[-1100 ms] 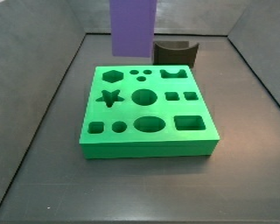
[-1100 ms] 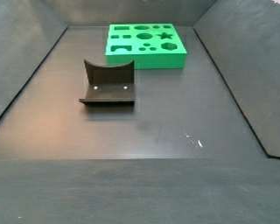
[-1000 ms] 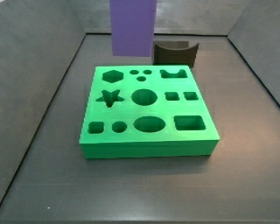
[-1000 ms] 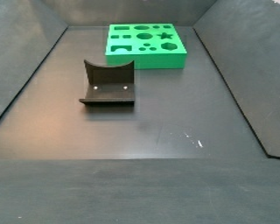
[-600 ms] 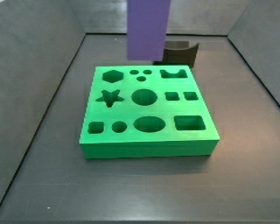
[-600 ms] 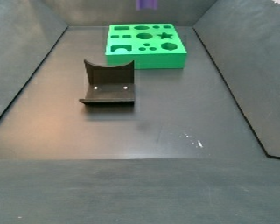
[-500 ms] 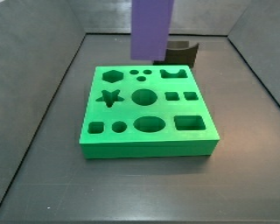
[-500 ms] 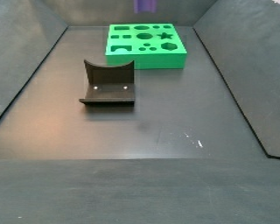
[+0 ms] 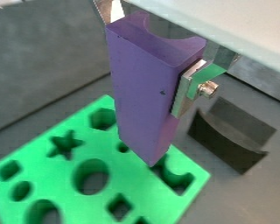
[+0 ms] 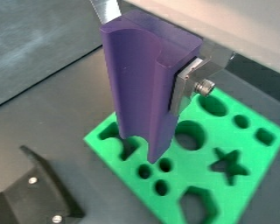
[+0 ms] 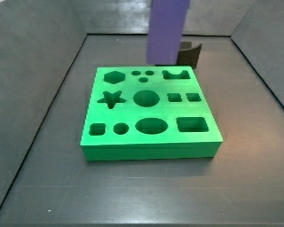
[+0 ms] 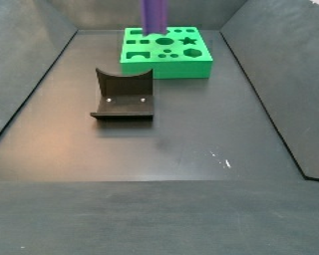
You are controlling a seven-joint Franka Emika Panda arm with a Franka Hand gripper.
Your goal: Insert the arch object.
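The arch object (image 9: 149,96) is a tall purple column with a curved groove down one face, arch-shaped in section. My gripper (image 9: 152,52) is shut on its upper part and holds it upright; a silver finger (image 9: 194,87) presses its side. It also shows in a wrist view (image 10: 143,87) with the gripper (image 10: 149,48). In a side view the column (image 11: 169,31) hangs over the far edge of the green board (image 11: 151,111), just above the arch-shaped hole (image 11: 176,74). In a side view (image 12: 155,15) its lower end is over the board (image 12: 165,50).
The dark fixture (image 12: 123,95) stands on the floor, apart from the board; it shows behind the board in a side view (image 11: 190,51) and in both wrist views (image 9: 230,136) (image 10: 31,197). The board has several other shaped holes. Dark walls ring the floor.
The purple column has moved right along the board's far edge, from over the three small round holes to over the arch hole, and has come lower into the second side view.
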